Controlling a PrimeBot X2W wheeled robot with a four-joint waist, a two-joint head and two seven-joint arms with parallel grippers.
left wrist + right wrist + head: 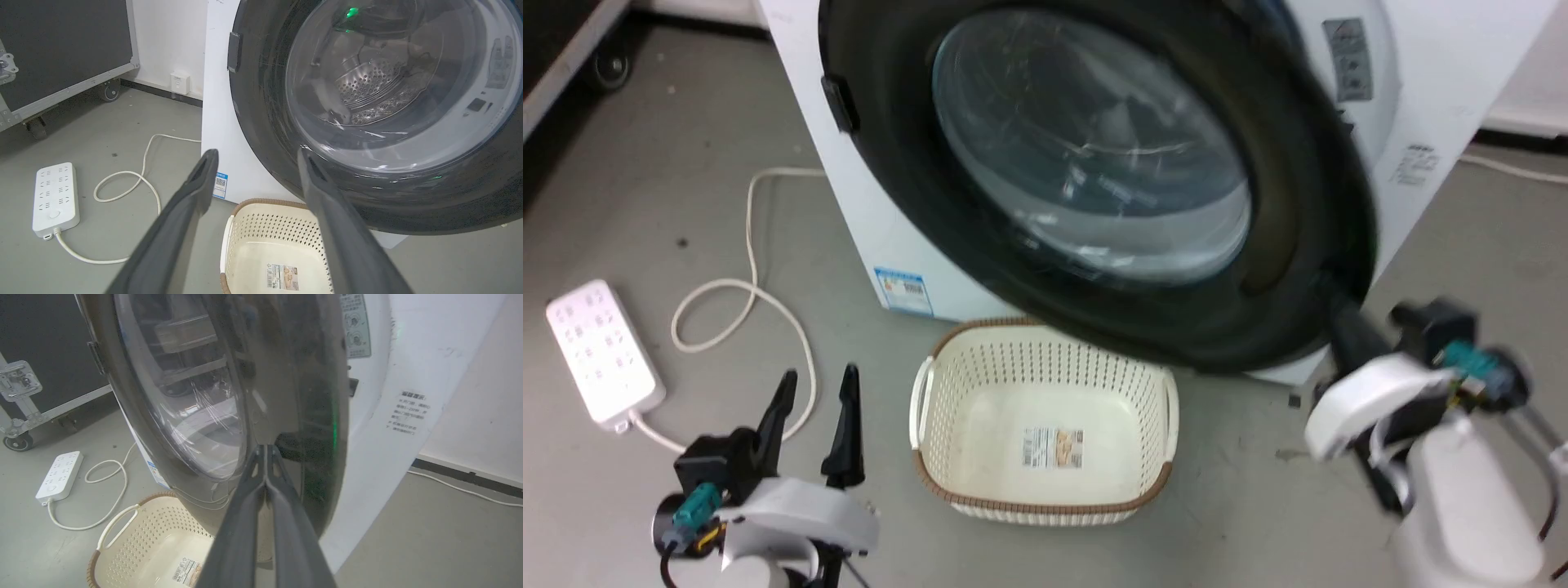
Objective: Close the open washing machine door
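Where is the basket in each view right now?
Head view: basket at bottom centre, on the floor below the door.
Left wrist view: basket at bottom centre, cut off by the bottom edge.
Right wrist view: basket at bottom left, cut off by the bottom edge.
Shared landmark: the white power strip lies on the floor left of the basket in all three.

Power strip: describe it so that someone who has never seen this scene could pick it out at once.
Find the big white washing machine with its round black door. On the grey floor to its left, beside a looping cream cable, lies the power strip. It is flat, white and dotted with sockets, unlike the perforated basket nearby.
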